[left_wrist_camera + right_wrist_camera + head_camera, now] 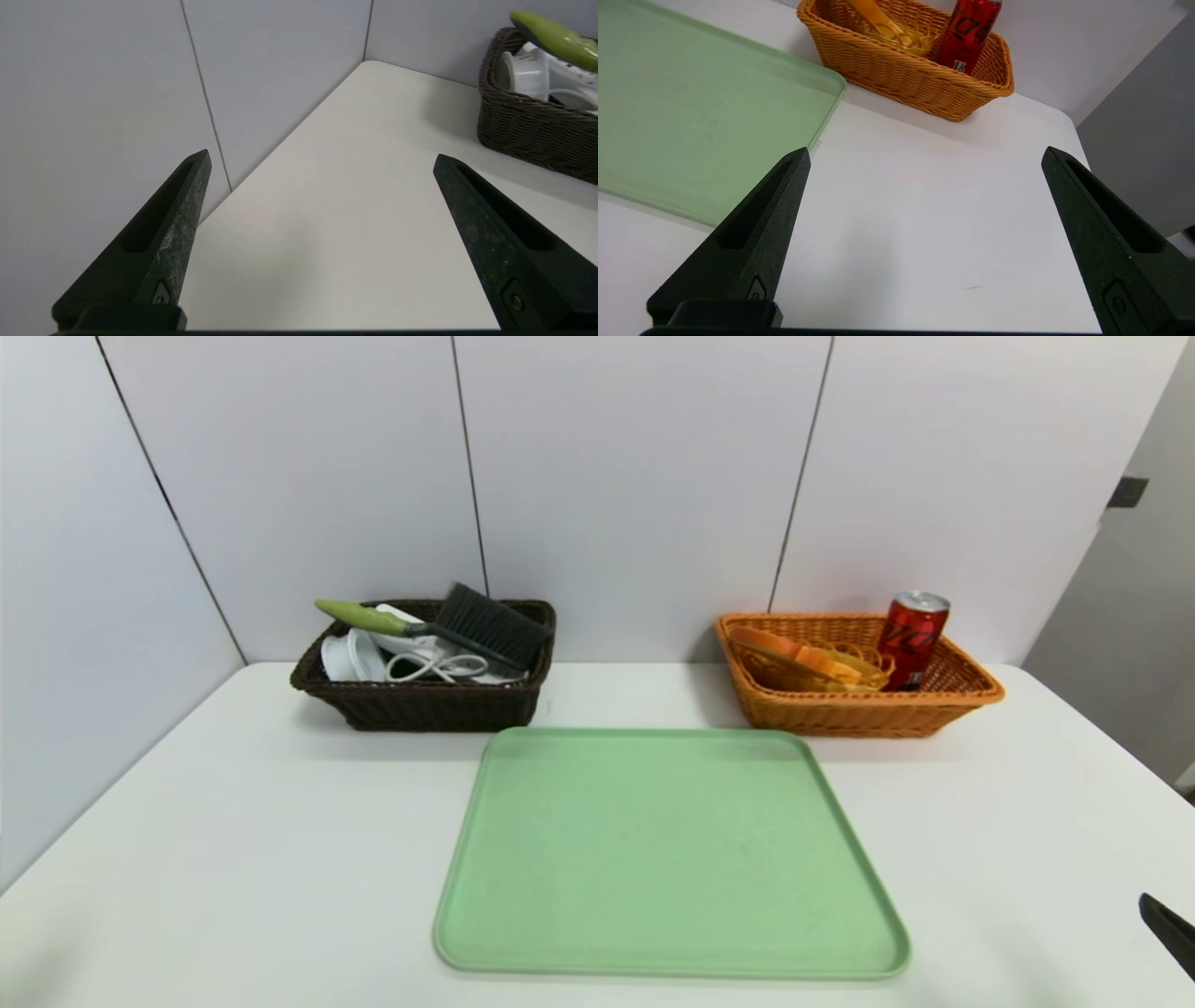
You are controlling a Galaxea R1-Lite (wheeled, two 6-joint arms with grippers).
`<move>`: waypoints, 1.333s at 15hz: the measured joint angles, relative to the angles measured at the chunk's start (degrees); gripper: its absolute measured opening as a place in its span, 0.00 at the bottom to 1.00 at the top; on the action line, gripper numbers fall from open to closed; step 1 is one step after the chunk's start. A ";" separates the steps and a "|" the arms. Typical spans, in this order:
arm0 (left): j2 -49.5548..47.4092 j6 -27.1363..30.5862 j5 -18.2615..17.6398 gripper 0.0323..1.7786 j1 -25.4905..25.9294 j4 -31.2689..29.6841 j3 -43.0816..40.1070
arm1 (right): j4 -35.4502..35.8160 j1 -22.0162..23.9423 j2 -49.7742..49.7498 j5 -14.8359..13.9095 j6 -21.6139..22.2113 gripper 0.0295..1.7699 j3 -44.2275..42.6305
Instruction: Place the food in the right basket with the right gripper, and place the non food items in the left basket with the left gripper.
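Observation:
The dark brown left basket (425, 709) (528, 126) holds a green-handled black brush (439, 627) (556, 39), a white cable (439, 666) and white items (525, 72). In the orange right basket (859, 714) (906, 74) stand a red can (913, 637) (969, 32) and an orange packet of food (803, 661) (878, 21). My left gripper (322, 156) hangs open over bare table near the left wall, with nothing between its fingers. My right gripper (924, 156) is open and empty over the table to the right of the tray; only a fingertip (1167, 929) shows in the head view.
A pale green tray (672, 859) (691, 116) lies bare in the middle of the white table (233, 859). Grey wall panels close off the back and the left side. The table's right edge (1080, 144) drops off just past the right basket.

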State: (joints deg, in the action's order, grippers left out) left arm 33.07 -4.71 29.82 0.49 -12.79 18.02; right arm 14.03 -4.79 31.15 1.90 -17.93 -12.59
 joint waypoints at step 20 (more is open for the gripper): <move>-33.07 3.47 -7.47 0.95 0.02 16.48 -8.92 | -10.75 4.86 -25.92 4.84 8.92 0.97 2.79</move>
State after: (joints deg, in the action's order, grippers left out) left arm 0.00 -1.23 22.35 0.51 3.69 9.09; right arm 3.28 0.07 5.23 6.74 -9.01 -9.80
